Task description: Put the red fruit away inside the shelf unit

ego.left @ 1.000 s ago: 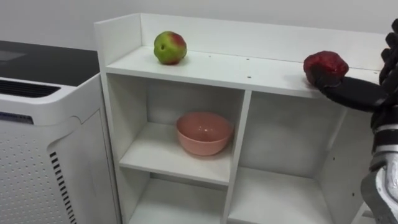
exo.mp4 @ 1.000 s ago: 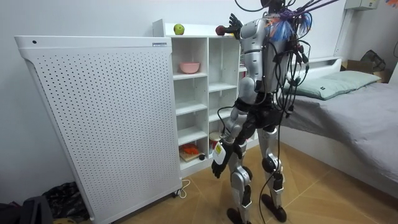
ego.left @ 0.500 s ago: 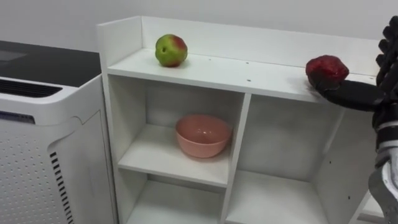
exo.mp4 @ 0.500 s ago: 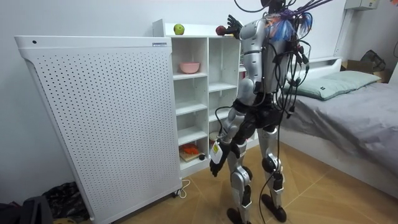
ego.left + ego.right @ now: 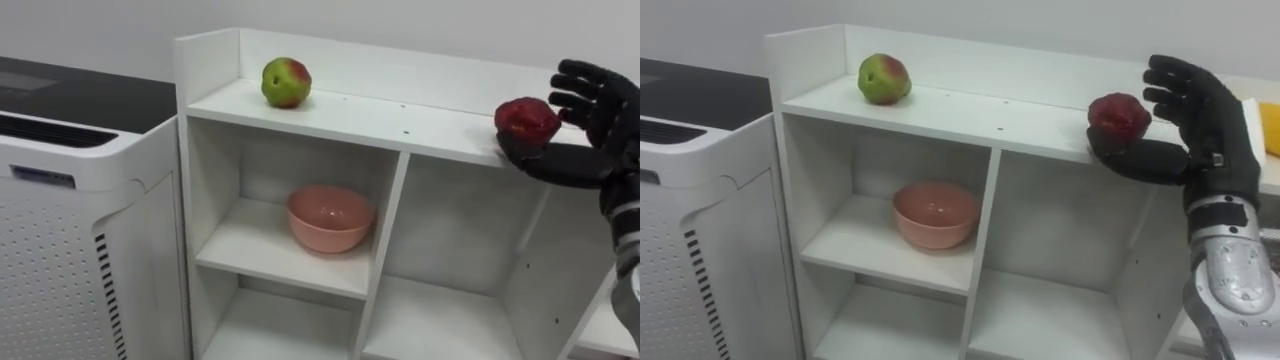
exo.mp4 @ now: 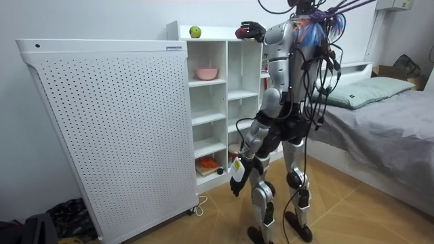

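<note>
A green and red apple sits at the left end of the white closet's top board. A dark red fruit rests at that board's front edge, further right. My right hand is open right beside it: the thumb lies along the fruit's underside and front, and the straight, spread fingers stand just behind and to the right of it. In the room view I stand facing the closet with the right arm raised to its top. My left hand hangs relaxed by my thigh.
A pink bowl stands in the upper left compartment; the compartment to its right holds nothing. A tall white perforated appliance stands against the closet's left side. Something yellow lies on the top at the far right. A bed is to my right.
The right hand has turned and come down a little beside the red fruit. The eye view has shifted a little. The apple and bowl have not moved.
</note>
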Robot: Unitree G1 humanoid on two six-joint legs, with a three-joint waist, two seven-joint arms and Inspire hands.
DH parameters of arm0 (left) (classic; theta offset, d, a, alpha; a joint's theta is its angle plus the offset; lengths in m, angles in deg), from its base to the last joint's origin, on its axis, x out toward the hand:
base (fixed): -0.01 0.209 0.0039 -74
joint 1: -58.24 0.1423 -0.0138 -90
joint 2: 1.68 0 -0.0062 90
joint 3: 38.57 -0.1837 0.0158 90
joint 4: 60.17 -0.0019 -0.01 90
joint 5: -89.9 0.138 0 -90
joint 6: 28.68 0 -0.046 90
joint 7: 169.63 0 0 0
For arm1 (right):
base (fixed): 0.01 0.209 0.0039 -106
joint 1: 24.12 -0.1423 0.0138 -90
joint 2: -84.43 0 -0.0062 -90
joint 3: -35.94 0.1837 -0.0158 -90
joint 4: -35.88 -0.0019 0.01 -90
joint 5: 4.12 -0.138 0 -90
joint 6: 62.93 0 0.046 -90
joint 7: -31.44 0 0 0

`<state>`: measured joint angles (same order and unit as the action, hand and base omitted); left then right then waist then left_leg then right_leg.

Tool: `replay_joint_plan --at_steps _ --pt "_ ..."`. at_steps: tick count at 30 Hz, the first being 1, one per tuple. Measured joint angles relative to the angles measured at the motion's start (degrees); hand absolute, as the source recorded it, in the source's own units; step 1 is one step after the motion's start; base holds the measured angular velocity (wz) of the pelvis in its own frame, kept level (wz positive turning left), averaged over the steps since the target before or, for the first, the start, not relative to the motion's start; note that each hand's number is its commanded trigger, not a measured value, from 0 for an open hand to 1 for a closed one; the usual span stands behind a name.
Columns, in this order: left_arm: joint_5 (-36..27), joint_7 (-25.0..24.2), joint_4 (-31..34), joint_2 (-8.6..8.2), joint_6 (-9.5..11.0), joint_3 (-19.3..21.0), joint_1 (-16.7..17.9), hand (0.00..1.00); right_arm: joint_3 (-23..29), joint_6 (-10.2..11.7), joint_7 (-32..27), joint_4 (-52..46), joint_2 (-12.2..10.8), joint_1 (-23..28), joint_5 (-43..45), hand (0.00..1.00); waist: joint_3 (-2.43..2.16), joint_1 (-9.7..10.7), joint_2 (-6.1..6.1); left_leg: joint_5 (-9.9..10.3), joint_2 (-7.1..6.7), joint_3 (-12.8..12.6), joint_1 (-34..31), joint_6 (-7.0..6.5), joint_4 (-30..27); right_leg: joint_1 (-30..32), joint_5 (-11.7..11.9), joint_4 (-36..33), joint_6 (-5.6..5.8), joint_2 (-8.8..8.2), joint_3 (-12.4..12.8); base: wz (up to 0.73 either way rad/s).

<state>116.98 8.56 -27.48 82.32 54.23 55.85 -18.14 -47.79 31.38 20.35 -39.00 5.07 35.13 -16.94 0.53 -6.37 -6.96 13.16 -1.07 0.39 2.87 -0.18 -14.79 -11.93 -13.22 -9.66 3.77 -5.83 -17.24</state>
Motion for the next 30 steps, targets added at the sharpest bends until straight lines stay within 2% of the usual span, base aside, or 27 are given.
replay_joint_plan --at_steps 11,15,16,20,26,29,30 --pt "0.0 0.1 0.0 0.19 -1.7 0.0 -0.4 0.0 0.0 -0.7 0.6 0.3 0.2 -0.1 -0.4 1.0 -0.08 0.0 0.09 0.0 0.02 0.0 -0.6 0.0 -0.7 -0.1 0.0 -0.1 0.0 0.05 0.0 0.0" --pt "0.0 0.1 0.0 0.19 -1.7 0.0 -0.4 0.0 -0.1 -1.1 0.9 0.0 0.2 -0.1 -0.6 1.0 -0.43 0.0 0.34 0.0 0.03 -0.1 -0.4 0.0 -0.9 0.0 0.0 -0.1 0.0 0.05 -0.1 0.0" --pt "0.0 0.1 0.0 0.19 -1.7 0.0 -0.3 0.0 -0.3 -1.4 0.9 -0.4 0.2 -0.1 -0.6 1.0 -0.63 0.0 0.25 0.0 0.04 -0.1 -0.4 0.01 -0.9 -0.1 0.0 -0.1 0.0 0.05 -0.1 0.0" --pt "-0.1 0.8 0.0 0.15 -1.5 -0.2 -0.3 0.0 -1.1 -1.4 1.3 -2.1 0.2 0.0 -0.6 1.0 -0.68 0.3 0.42 0.0 0.03 -0.2 -0.2 0.01 -0.9 -0.4 0.0 -0.1 0.0 0.04 0.0 0.0" --pt "-0.1 1.6 -0.2 0.12 -1.3 -0.2 -0.3 0.0 -3.3 -3.0 2.6 -9.2 0.1 1.1 0.2 1.0 -0.36 0.7 0.92 0.0 0.11 -0.2 -0.5 0.02 -1.0 0.2 0.0 0.0 0.0 0.09 0.1 0.0" --pt "0.0 1.5 -0.1 0.09 -1.2 -0.3 -0.4 0.0 -5.0 -3.4 2.8 -14.1 0.0 2.5 0.8 1.0 -0.62 1.1 1.26 0.0 0.14 -0.3 -1.3 0.02 -1.1 1.0 0.0 -0.1 -0.02 0.12 0.1 0.0" --pt "0.0 1.5 -0.1 0.08 -1.2 -0.3 -0.4 0.0 -5.1 -3.6 3.2 -15.4 -0.1 2.9 0.7 1.0 -0.55 1.2 1.38 0.0 0.15 -0.3 -1.3 0.02 -1.2 1.0 0.0 -0.1 -0.05 0.12 0.1 0.0"
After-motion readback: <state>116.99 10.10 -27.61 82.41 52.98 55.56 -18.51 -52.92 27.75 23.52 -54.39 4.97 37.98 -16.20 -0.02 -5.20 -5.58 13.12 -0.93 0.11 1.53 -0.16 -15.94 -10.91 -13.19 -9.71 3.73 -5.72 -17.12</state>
